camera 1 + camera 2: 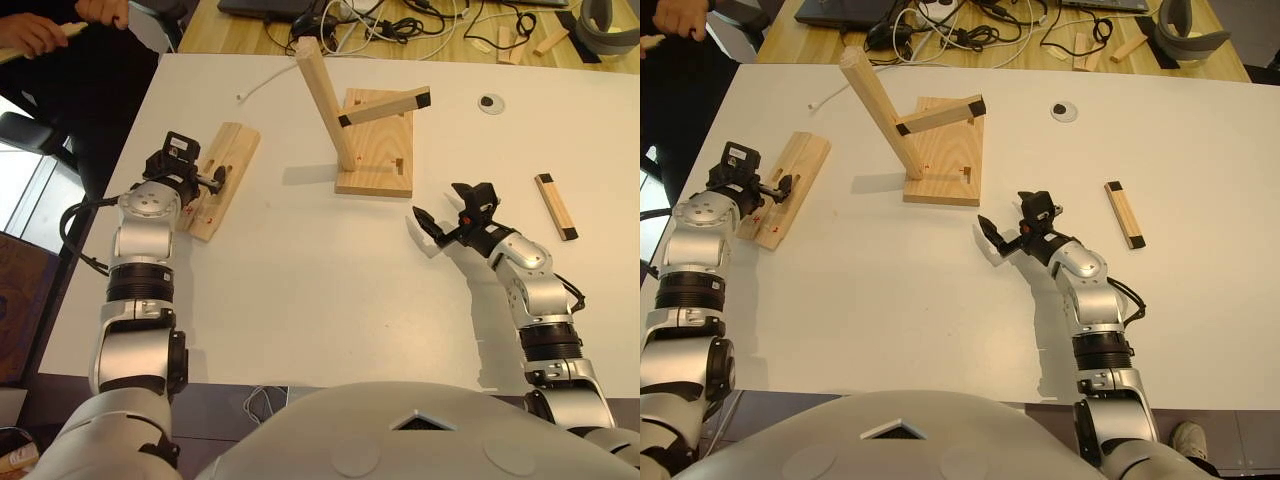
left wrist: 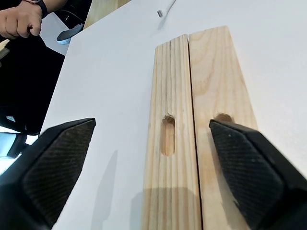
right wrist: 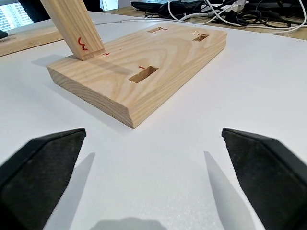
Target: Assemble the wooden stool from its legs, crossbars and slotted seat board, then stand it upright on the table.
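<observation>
The slotted seat board [image 1: 378, 160] lies flat at the table's middle back. One leg [image 1: 325, 95] stands tilted in it, and a black-tipped bar [image 1: 385, 105] sticks out from that leg. Two slotted wooden pieces [image 1: 222, 180] lie side by side on the left. My left gripper [image 1: 213, 180] hovers open just over them, one finger [image 2: 57, 163] outside the pair and the other finger [image 2: 254, 167] above the right-hand piece [image 2: 192, 134]. My right gripper [image 1: 438, 226] is open and empty above bare table, a little in front of the seat board [image 3: 144, 62]. A short black-tipped crossbar [image 1: 556, 206] lies alone at the right.
A small round dark object [image 1: 490, 103] rests at the back right and a white cable end [image 1: 262, 85] at the back left. Behind the table, a wooden desk carries cables [image 1: 380, 25] and wood scraps [image 1: 510, 40]. A person's hand [image 1: 35, 35] holds a wooden piece at far left.
</observation>
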`<state>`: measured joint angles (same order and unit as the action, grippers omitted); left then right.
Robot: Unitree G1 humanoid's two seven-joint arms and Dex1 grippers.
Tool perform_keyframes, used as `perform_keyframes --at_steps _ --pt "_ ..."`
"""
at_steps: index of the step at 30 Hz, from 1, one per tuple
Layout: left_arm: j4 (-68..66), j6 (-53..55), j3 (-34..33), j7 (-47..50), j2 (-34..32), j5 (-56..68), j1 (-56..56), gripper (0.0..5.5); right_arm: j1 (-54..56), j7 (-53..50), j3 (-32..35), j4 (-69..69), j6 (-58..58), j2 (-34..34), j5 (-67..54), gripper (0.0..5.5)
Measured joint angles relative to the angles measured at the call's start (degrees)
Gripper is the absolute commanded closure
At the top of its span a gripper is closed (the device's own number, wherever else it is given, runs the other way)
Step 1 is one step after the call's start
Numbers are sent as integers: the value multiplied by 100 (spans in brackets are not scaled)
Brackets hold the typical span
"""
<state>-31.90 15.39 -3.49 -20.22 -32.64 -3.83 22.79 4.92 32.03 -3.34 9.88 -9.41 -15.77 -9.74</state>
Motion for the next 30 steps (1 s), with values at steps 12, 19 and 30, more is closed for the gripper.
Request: perform_keyframes --at_steps 12,19,30 --pt "-291 -469 49 335 -151 -339 -62 110 2 -25 11 2 40 28 -6 10" --pt "-464 -877 363 221 -328 -642 -63 110 16 -22 17 29 51 37 -7 10" --pt "377 -652 577 -108 -319 -680 -520 110 67 -30 36 117 60 39 -11 10"
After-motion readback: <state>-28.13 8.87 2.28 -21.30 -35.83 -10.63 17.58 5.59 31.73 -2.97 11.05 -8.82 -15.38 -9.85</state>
